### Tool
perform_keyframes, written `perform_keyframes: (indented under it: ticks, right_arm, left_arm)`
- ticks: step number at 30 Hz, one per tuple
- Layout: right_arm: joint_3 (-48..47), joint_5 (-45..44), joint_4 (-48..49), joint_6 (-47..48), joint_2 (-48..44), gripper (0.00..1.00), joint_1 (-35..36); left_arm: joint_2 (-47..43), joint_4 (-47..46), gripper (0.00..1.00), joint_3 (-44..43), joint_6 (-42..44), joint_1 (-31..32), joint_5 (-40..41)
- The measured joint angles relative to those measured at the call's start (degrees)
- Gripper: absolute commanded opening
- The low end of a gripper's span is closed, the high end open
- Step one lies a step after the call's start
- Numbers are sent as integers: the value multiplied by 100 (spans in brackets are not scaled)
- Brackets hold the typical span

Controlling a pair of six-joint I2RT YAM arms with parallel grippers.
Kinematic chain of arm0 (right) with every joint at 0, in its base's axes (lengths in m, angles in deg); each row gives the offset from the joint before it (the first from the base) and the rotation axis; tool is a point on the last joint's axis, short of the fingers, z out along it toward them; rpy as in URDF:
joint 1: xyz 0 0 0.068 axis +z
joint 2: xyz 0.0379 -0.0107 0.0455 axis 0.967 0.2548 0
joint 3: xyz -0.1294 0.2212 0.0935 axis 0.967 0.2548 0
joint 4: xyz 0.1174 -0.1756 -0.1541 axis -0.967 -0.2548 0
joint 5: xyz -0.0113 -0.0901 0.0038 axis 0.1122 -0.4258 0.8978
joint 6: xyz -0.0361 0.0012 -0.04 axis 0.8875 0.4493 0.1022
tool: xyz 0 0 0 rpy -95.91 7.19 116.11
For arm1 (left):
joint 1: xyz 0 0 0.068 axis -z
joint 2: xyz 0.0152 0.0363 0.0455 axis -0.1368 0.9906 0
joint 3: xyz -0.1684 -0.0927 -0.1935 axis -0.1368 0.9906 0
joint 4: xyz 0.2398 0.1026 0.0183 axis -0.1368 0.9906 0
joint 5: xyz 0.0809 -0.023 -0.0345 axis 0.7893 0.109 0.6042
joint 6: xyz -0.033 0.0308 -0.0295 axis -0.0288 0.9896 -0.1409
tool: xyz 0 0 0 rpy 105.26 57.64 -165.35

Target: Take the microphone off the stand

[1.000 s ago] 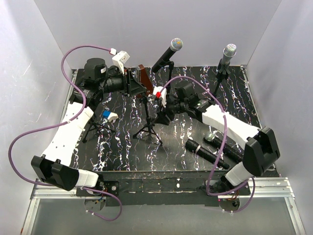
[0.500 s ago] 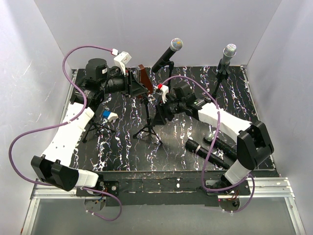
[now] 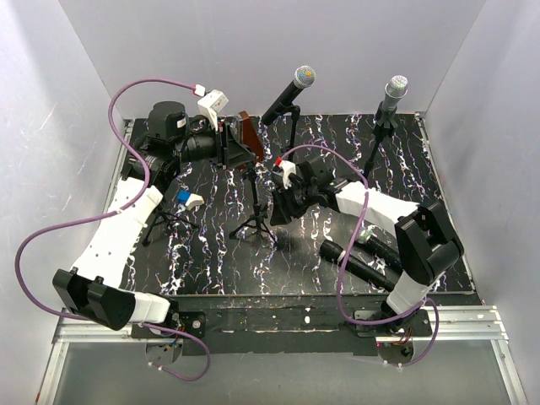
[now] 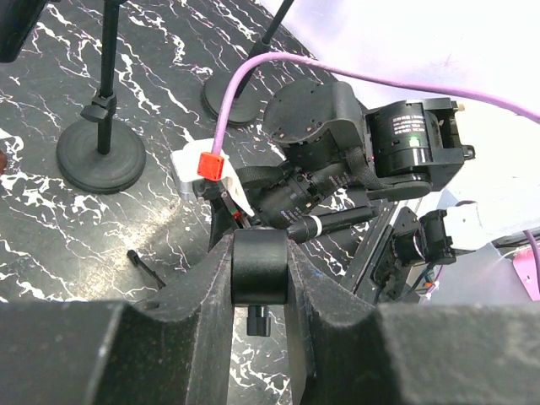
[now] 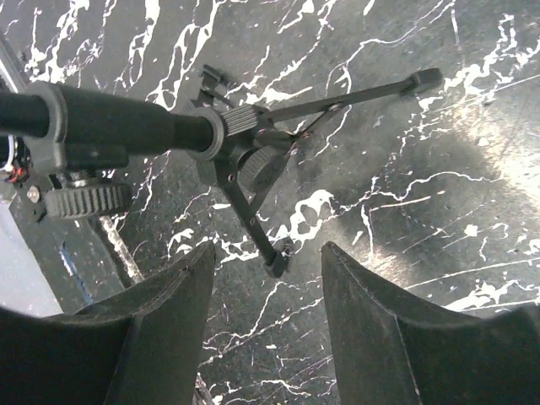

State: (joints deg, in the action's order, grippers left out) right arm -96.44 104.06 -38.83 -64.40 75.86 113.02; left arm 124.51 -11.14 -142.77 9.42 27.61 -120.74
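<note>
- Left end effector (image 4: 259, 275): narrow, clamped on a round black body. I judge this to be the head of the tripod stand (image 4: 260, 256), seen end-on between the pads.
- The head of the tripod stand sits inside the left end effector's grip, with no microphone on it.
- Right end effector (image 5: 268, 255): wide, holding nothing. The tripod's hub and legs lie just ahead of its fingertips and nothing touches its pads.
- Risk: if the left end effector pulls before the right one braces the pole, the light tripod may lift or tip.
- Risk: the right end effector may close on a thin leg rather than the pole. The stand could then twist or fold.
- Risk: the purple cable (image 4: 253, 69) runs just ahead of the left end effector and could snag as the two arms work close together.
- Risk: loose microphones (image 3: 359, 263) lie on the worktop (image 3: 211, 261) behind the right end effector, so a retreating arm may knock them.
- Markings: there is a red tag (image 4: 209, 165) on the cable. No brand or writing is legible.
</note>
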Motion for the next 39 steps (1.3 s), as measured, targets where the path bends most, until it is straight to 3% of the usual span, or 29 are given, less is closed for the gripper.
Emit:
perform_keyframes:
  ticks: [5, 14, 29, 39]
  right_arm:
    - [52, 387, 39, -33, -179, 70, -4]
    - [-400, 656, 422, -778, -428, 68, -4]
    - [-136, -321, 470, -330, -262, 64, 278]
    - [107, -1696, -28, 225, -249, 66, 273]
  left_arm:
    - [-17, 28, 0, 0, 26, 0, 4]
    - [-22, 70, 0, -9, 61, 13, 2]
    - [-22, 87, 0, -17, 109, 46, 52]
    - [-24, 66, 0, -17, 59, 48, 94]
